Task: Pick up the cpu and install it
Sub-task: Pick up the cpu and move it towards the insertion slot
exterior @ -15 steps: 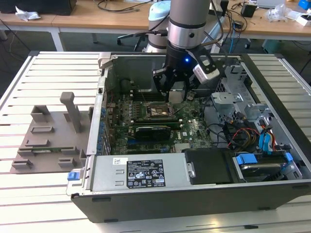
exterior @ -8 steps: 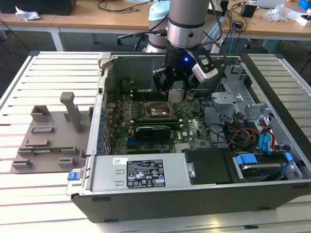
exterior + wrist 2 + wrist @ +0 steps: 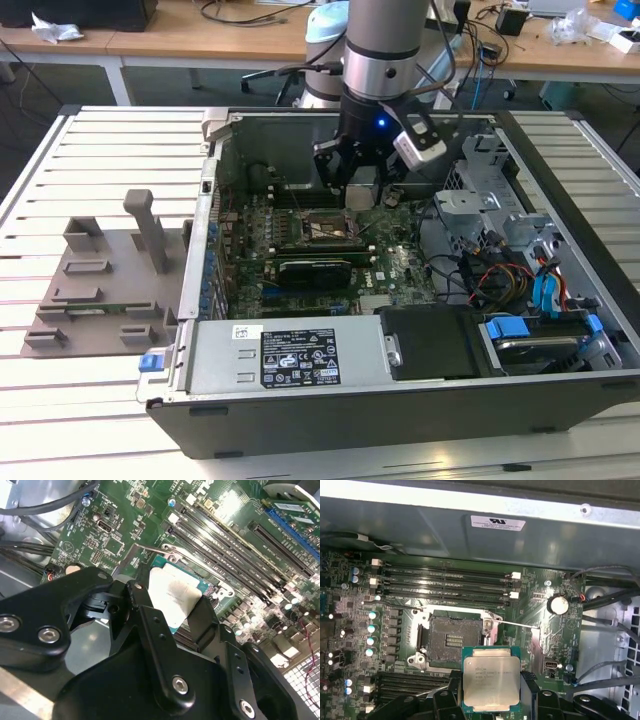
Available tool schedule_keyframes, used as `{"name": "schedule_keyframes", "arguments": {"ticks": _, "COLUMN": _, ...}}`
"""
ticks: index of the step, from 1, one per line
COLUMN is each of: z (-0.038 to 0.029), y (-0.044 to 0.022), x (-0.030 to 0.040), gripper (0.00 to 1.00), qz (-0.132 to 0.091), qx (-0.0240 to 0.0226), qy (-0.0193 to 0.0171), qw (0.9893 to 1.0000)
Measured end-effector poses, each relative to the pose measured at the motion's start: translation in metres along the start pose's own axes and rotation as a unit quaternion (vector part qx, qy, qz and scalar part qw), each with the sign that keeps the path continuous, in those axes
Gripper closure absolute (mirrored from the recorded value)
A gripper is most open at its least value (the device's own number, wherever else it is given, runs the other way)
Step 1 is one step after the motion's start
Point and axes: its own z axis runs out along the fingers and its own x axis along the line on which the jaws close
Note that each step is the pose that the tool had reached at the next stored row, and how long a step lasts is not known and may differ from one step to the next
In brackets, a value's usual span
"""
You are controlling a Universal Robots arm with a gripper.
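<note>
Exterior view: claw (image 3: 362,188) sits low inside the open PC case (image 3: 280,140) on the desk (image 3: 100,140), over the far part of the motherboard (image 3: 400,265).

First wrist view: claw clamped on the cpu (image 3: 491,679) by two opposite edges. Chip flat, metal lid up, hanging just beside the open socket (image 3: 452,637), not seated.

Second wrist view: same hold, fingers (image 3: 142,605) on the chip's sides.

Handling, my read: light and stiff but fragile. Underside contacts and socket pins damage easily. Take it by the edges only; the thin edges could slip.
</note>
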Motion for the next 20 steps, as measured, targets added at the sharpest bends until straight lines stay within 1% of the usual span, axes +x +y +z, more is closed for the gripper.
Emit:
{"name": "schedule_keyframes", "arguments": {"ticks": 5, "z": 0.0037, "y": 0.0054, "x": 0.0005, "gripper": 0.45, "qz": 0.000, "qx": 0.0004, "qy": 0.0001, "qw": 1.0000}}
{"name": "schedule_keyframes", "arguments": {"ticks": 7, "z": 0.0062, "y": 0.0086, "x": 0.0023, "gripper": 0.45, "qz": 0.000, "qx": 0.0007, "qy": 0.0001, "qw": 1.0000}}
{"name": "schedule_keyframes", "arguments": {"ticks": 9, "z": 0.0081, "y": 0.0111, "x": 0.0066, "gripper": 0.45, "qz": 0.000, "qx": 0.0021, "qy": 0.0001, "qw": 1.0000}}
{"name": "schedule_keyframes", "arguments": {"ticks": 10, "z": 0.0090, "y": 0.0130, "x": 0.0102, "gripper": 0.45, "qz": 0.000, "qx": 0.0048, "qy": 0.0003, "qw": 1.0000}}
{"name": "schedule_keyframes", "arguments": {"ticks": 11, "z": 0.0095, "y": 0.0140, "x": 0.0123, "gripper": 0.45, "qz": 0.000, "qx": 0.0064, "qy": 0.0003, "qw": 1.0000}}
{"name": "schedule_keyframes", "arguments": {"ticks": 12, "z": 0.0118, "y": 0.0175, "x": 0.0200, "gripper": 0.45, "qz": 0.000, "qx": 0.0109, "qy": 0.0002, "qw": 0.9999}}
{"name": "schedule_keyframes", "arguments": {"ticks": 14, "z": 0.0151, "y": 0.0192, "x": 0.0275, "gripper": 0.45, "qz": 0.000, "qx": 0.0140, "qy": 0.0004, "qw": 0.9999}}
{"name": "schedule_keyframes", "arguments": {"ticks": 15, "z": 0.0165, "y": 0.0197, "x": 0.0295, "gripper": 0.45, "qz": 0.000, "qx": 0.0150, "qy": 0.0005, "qw": 0.9999}}
{"name": "schedule_keyframes", "arguments": {"ticks": 16, "z": 0.0171, "y": 0.0198, "x": 0.0300, "gripper": 0.45, "qz": 0.000, "qx": 0.0153, "qy": 0.0006, "qw": 0.9999}}
{"name": "schedule_keyframes", "arguments": {"ticks": 20, "z": 0.0173, "y": 0.0199, "x": 0.0299, "gripper": 0.45, "qz": 0.000, "qx": 0.0153, "qy": 0.0006, "qw": 0.9999}}
